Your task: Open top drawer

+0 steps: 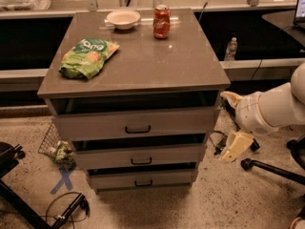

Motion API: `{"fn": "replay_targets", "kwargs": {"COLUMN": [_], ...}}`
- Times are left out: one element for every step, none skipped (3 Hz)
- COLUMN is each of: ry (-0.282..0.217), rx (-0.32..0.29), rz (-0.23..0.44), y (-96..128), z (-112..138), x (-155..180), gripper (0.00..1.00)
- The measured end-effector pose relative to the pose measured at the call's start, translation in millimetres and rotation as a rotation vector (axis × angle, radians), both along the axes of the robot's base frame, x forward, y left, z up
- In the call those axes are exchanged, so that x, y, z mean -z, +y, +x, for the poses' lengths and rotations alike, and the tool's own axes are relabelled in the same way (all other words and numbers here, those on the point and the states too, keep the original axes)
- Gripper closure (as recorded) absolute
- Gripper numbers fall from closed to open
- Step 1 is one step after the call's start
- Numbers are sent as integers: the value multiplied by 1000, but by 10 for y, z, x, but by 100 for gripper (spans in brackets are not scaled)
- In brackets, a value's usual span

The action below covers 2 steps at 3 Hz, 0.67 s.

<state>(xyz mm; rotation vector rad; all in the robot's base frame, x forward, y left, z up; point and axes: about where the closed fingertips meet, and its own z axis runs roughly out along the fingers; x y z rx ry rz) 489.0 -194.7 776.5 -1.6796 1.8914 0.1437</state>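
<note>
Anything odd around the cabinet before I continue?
Nothing spilled or damaged. The top drawer sits closed; the hand hangs right of the cabinet, away from the drawer's handle.

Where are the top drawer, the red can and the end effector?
top drawer (95, 124): camera view, flat front.
red can (161, 22): camera view, its side.
end effector (228, 126): camera view, beside that drawer, gap between open fingers.
</note>
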Motion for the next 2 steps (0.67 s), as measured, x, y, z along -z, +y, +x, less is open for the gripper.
{"fn": "replay_targets", "kwargs": {"ry": [12,24], "rx": [-7,-37], "rz": [67,119], "y": [329,576], "z": [261,472], "x": [446,784], "gripper": [0,0]}}
